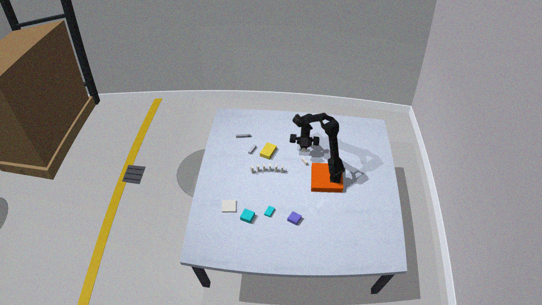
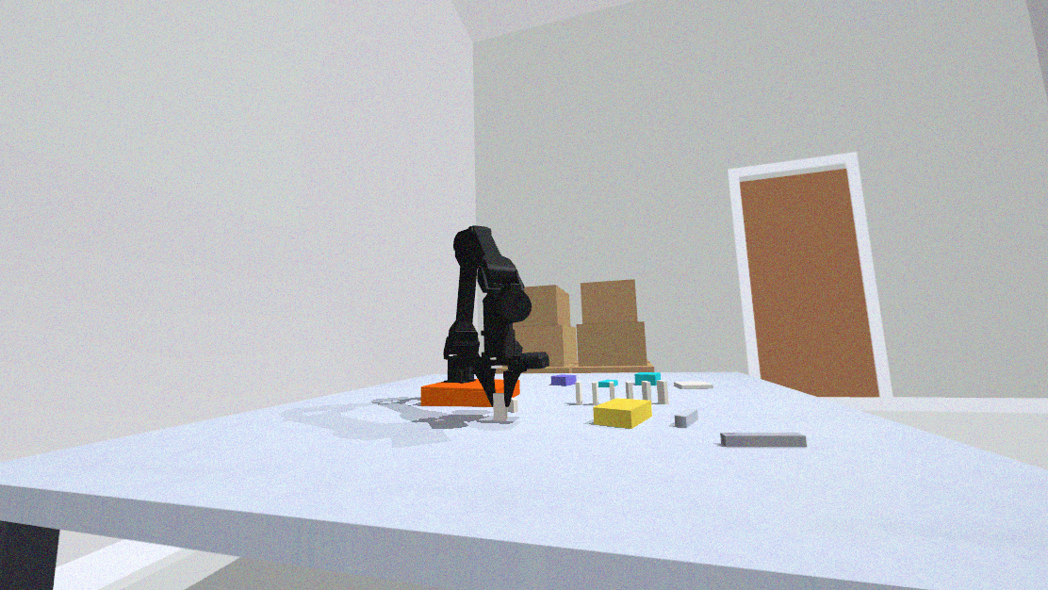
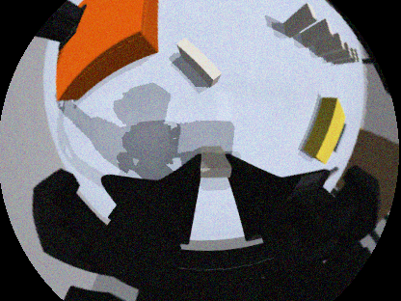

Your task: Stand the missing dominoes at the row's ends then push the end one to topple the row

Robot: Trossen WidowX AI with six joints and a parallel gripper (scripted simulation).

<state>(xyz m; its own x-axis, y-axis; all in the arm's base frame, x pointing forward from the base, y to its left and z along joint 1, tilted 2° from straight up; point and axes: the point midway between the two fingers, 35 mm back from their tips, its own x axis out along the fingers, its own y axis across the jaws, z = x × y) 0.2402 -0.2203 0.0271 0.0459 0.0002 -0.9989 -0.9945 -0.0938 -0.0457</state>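
Note:
My gripper (image 1: 303, 147) (image 2: 500, 400) (image 3: 213, 157) points down and is shut on a pale domino (image 2: 500, 412) (image 3: 215, 170), which is upright, its foot at or very near the table. A second pale domino (image 1: 304, 162) (image 3: 199, 63) lies flat on the table a little way from the gripper, towards the orange block. Several pale dominoes stand upright in an evenly spaced row; one is the row's right end domino (image 1: 281, 169) in the top view, and another is at the left end (image 1: 251, 169). The row also shows at the upper right in the wrist view.
The arm stands on an orange block (image 1: 322, 174) (image 2: 454, 395) (image 3: 111, 43). A yellow block (image 1: 268, 150) (image 2: 621, 414) (image 3: 328, 130) lies between gripper side and two grey bars (image 1: 242, 135) (image 1: 252, 149). A white tile (image 1: 228, 206), teal blocks (image 1: 247, 215) (image 1: 269, 211) and a purple block (image 1: 294, 218) lie beyond the row.

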